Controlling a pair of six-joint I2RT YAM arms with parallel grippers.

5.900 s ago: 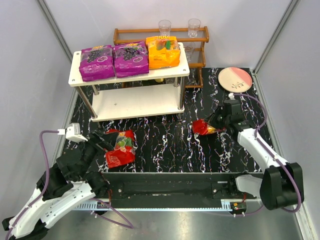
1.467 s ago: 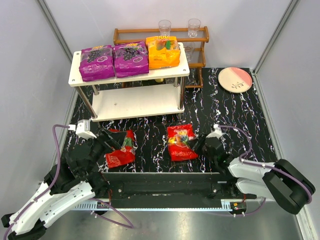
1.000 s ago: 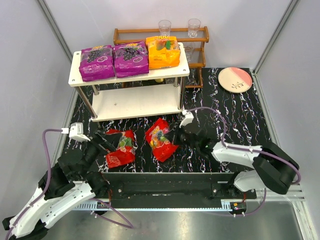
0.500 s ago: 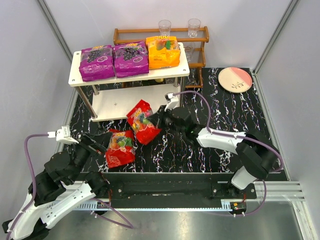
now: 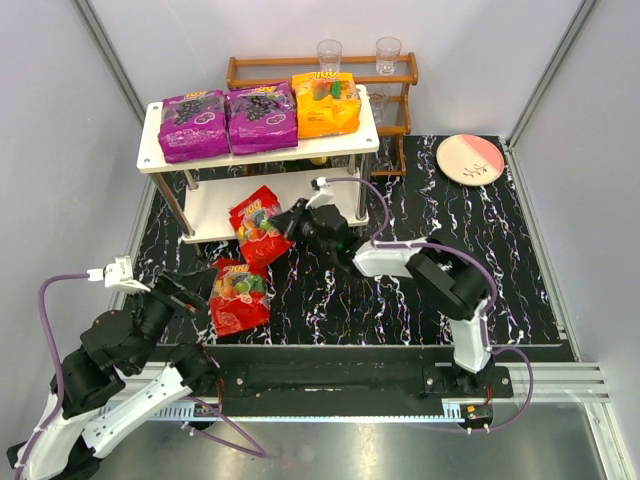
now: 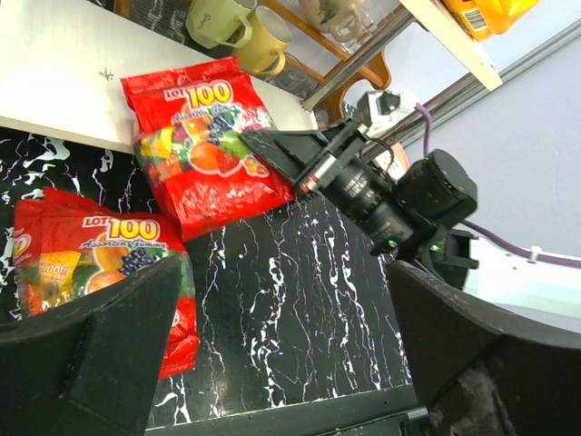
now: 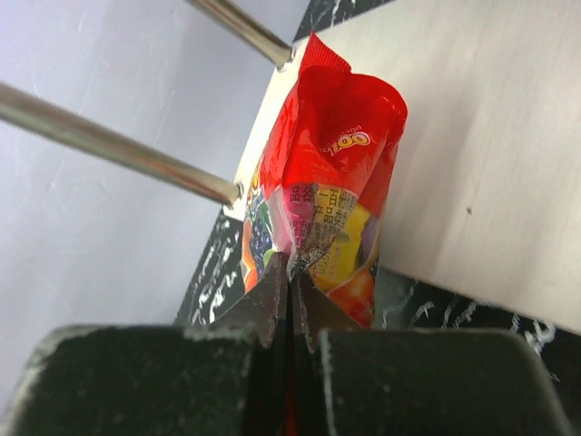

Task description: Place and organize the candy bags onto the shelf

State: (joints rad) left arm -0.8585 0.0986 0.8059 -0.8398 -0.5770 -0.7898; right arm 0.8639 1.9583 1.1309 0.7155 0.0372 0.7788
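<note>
At the lower board's front edge, a glossy, crinkled red bag [image 5: 258,225] printed "LOT 100" overlaps the flat white shelf [image 5: 310,195]. The right gripper [image 5: 291,224] pinches the bag's 3 o'clock seam tight. At its 7 o'clock a second red bag [image 5: 238,296] lies on the black marbled table [image 5: 430,250], with the left gripper [image 5: 186,290] spread wide at that bag's 9 o'clock. Bare board stretches toward 2 o'clock. The top tier carries two purple bags [image 5: 194,125] and an orange bag [image 5: 326,103].
</note>
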